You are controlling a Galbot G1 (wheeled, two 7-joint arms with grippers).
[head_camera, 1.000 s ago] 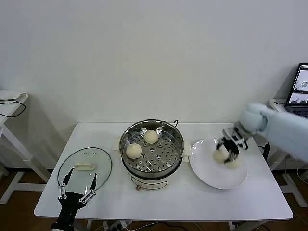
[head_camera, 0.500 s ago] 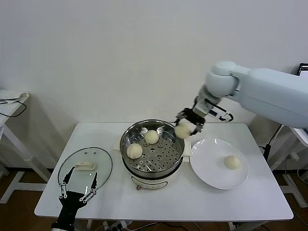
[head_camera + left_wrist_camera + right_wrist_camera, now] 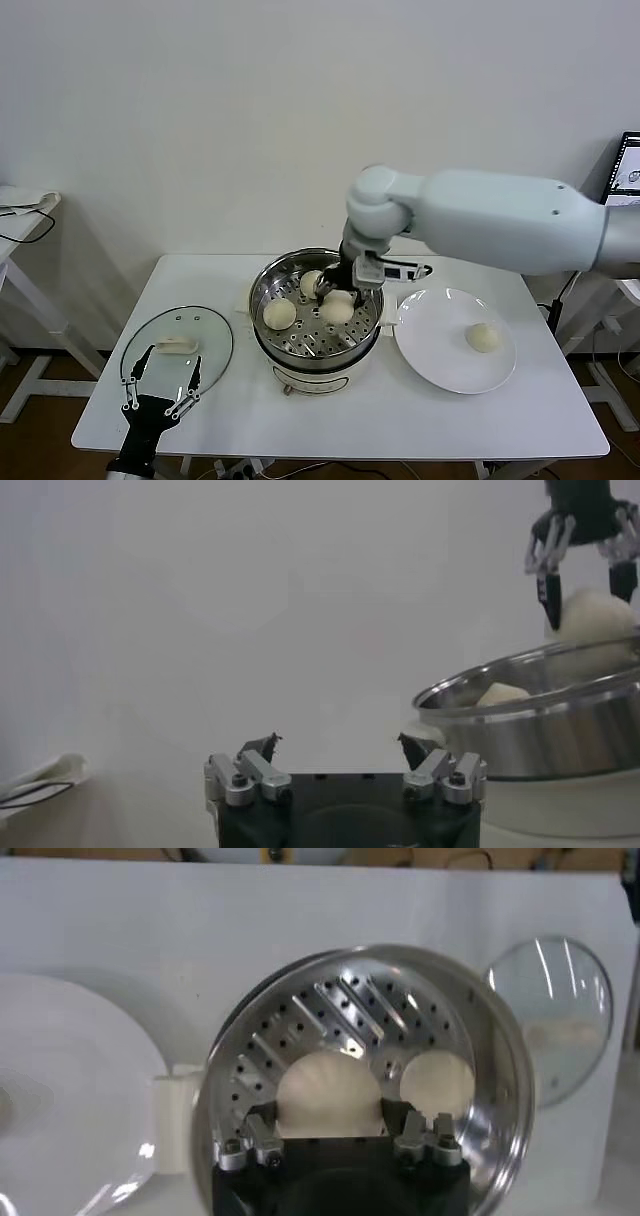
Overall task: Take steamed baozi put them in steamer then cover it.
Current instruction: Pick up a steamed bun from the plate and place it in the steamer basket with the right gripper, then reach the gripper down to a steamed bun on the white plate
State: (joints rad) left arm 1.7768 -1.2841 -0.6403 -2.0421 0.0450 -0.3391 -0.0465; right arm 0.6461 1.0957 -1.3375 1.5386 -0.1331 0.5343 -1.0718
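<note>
The steel steamer [image 3: 264, 285] stands mid-table. My right gripper [image 3: 338, 295] is above it, shut on a cream-white baozi [image 3: 338, 309] over the perforated tray's right side. The right wrist view shows that baozi [image 3: 330, 1088] between the fingers of the gripper [image 3: 330, 1116], over the tray [image 3: 300, 1028]. Two more baozi [image 3: 279, 314] [image 3: 312, 282] lie on the tray. One baozi [image 3: 484, 338] is left on the white plate [image 3: 440, 370]. My left gripper [image 3: 160, 395] is parked open at the table's front left; it also shows in the left wrist view [image 3: 338, 745].
The glass lid [image 3: 176, 343] lies flat on the table left of the steamer, just beyond my left gripper. A laptop [image 3: 625, 180] stands at the far right edge. A side table [image 3: 20, 215] is at the far left.
My right gripper lifted a baozi off the plate, carried it left over the steamer's rim and is lowering it toward the tray. The left arm has not moved.
</note>
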